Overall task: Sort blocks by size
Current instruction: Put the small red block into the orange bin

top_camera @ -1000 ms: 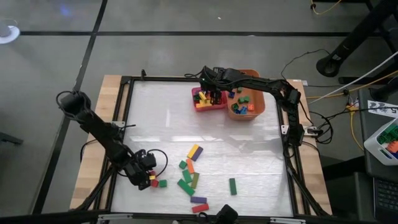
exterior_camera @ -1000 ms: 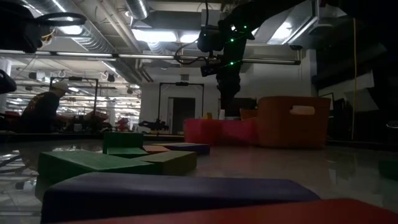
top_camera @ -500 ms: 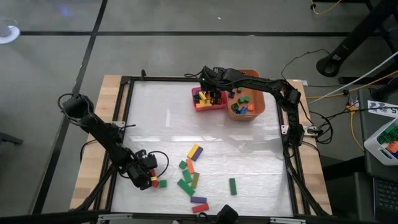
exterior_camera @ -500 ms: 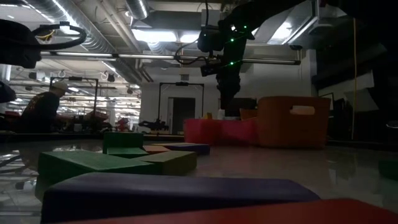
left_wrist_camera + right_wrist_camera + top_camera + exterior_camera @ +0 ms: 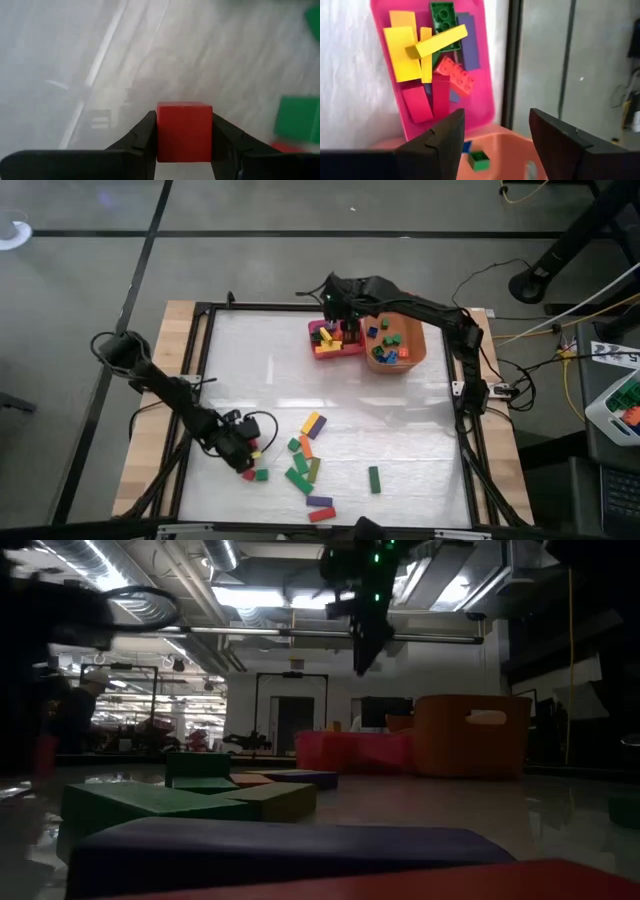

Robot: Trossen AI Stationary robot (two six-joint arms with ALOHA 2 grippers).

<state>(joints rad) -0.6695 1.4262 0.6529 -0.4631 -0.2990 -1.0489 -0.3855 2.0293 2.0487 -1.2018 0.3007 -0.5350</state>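
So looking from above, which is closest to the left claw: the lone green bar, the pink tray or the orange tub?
1. Lone green rectangular bar, at the table's near side, right of the left claw.
2. Pink square plastic tray, far side, centre.
3. Orange oval plastic tub, beside the tray, further right.

In the left wrist view, the lower part of the red cube [image 5: 184, 131] is between the claw's fingers, and a green block [image 5: 298, 119] is blurred and cropped at the side. The left end effector [image 5: 246, 452] is too small in the high view for its fingers to be made out. In the low view, the near purple bar [image 5: 290, 852] is dim and the tub [image 5: 470, 735] hides its contents.
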